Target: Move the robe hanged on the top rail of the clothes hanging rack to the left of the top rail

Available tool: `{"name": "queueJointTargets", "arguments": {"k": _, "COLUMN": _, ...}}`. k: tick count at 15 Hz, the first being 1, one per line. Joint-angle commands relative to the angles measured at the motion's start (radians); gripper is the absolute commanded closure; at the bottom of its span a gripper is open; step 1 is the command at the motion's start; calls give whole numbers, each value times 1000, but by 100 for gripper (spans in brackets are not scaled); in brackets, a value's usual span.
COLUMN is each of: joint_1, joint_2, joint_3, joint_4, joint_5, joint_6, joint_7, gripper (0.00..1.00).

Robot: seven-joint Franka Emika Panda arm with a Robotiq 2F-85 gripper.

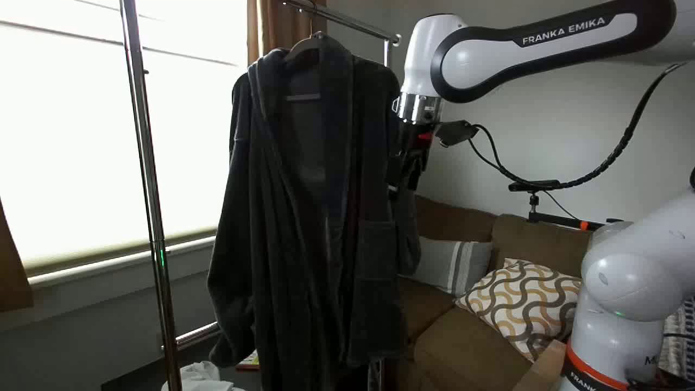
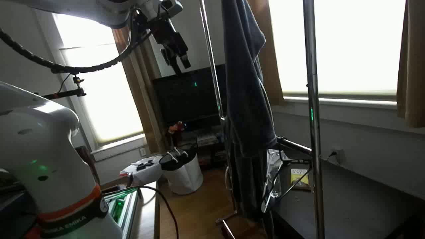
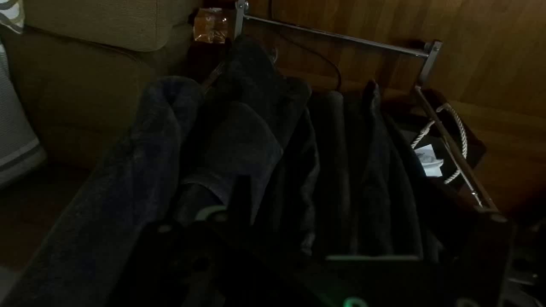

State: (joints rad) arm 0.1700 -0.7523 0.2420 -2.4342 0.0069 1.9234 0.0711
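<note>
A dark grey robe point(image 1: 304, 260) hangs on a hanger point(image 1: 302, 46) from the top rail point(image 1: 347, 23) of the chrome rack. The robe also shows in an exterior view point(image 2: 247, 99) where the top rail is out of view, and from above in the wrist view point(image 3: 239, 136). My gripper point(image 1: 403, 187) points down beside the robe's shoulder and sleeve. In an exterior view the gripper point(image 2: 182, 69) has its fingers apart with nothing between them, and a gap separates it from the robe. Its dark parts fill the bottom of the wrist view, where the fingertips are hard to make out.
Rack uprights point(image 1: 146, 163) point(image 2: 312, 116) stand at the sides of the robe. A brown sofa point(image 1: 450, 336) with pillows point(image 1: 526, 304) is behind. A television point(image 2: 189, 96), a white bin point(image 2: 186, 179) and a dark table point(image 2: 345, 205) with a book point(image 2: 299, 178) stand around the rack.
</note>
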Motion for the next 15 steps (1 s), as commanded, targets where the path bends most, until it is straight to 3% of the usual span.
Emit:
{"name": "queueJointTargets", "arguments": {"k": 1, "joint_1": 9, "joint_2": 2, "joint_3": -6, "joint_4": 2, "joint_5": -6, "joint_6": -2, "joint_7": 5, "gripper": 0}}
{"name": "queueJointTargets", "arguments": {"k": 7, "joint_1": 5, "joint_2": 8, "joint_3": -12, "joint_4": 5, "joint_5": -6, "joint_6": 1, "joint_7": 1, "gripper": 0}}
{"name": "queueJointTargets", "arguments": {"k": 11, "joint_1": -21, "joint_2": 44, "joint_3": -154, "joint_4": -14, "joint_5": 2, "joint_6": -5, "joint_7": -127, "gripper": 0}}
{"name": "queueJointTargets", "arguments": {"k": 15, "joint_1": -61, "joint_2": 184, "joint_3": -327, "joint_4": 20, "joint_5": -25, "joint_6": -28, "joint_7": -378, "gripper": 0}}
